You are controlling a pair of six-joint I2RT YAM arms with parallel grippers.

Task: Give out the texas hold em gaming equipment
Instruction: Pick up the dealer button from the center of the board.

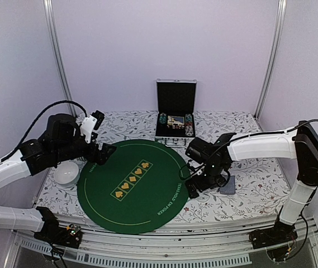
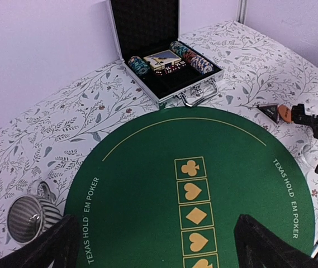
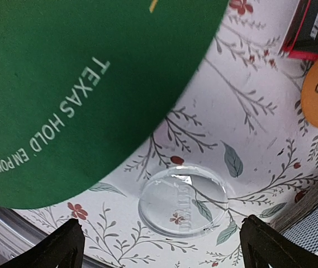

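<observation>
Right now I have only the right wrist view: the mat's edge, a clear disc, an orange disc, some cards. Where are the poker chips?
Observer: The poker chips lie in rows inside the open metal case, which stands on the far side, beyond the green mat.
Operator: And what is the left arm doing?
Observer: The left gripper hangs open over the mat's left edge, with nothing between its fingers.
</observation>
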